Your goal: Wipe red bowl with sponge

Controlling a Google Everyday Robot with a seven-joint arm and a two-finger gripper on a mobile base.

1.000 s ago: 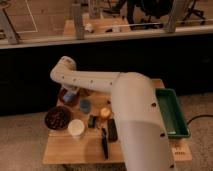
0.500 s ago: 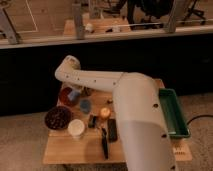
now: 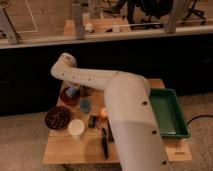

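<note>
The red bowl [image 3: 66,97] sits at the back left of the wooden table [image 3: 75,150]. My white arm reaches from the lower middle up to an elbow, then bends down to the bowl. The gripper [image 3: 76,90] is low over the bowl's right half. The sponge [image 3: 72,91], a small pale blue-grey block, is at its tip, and the gripper is shut on it. The sponge rests in or just above the bowl's inside. The arm's end hides part of the bowl's rim.
A round blue cup-like object [image 3: 85,105] stands to the right of the bowl, a little nearer the camera. Nearer the camera are a large dark brown bowl [image 3: 57,118], a white cup [image 3: 76,128], a small orange thing [image 3: 104,113] and a black utensil [image 3: 104,145]. A green tray [image 3: 172,117] is at the right.
The arm's elbow has shifted slightly, first right and then left. The gripper stays over the red bowl with the sponge and has moved only a little.
</note>
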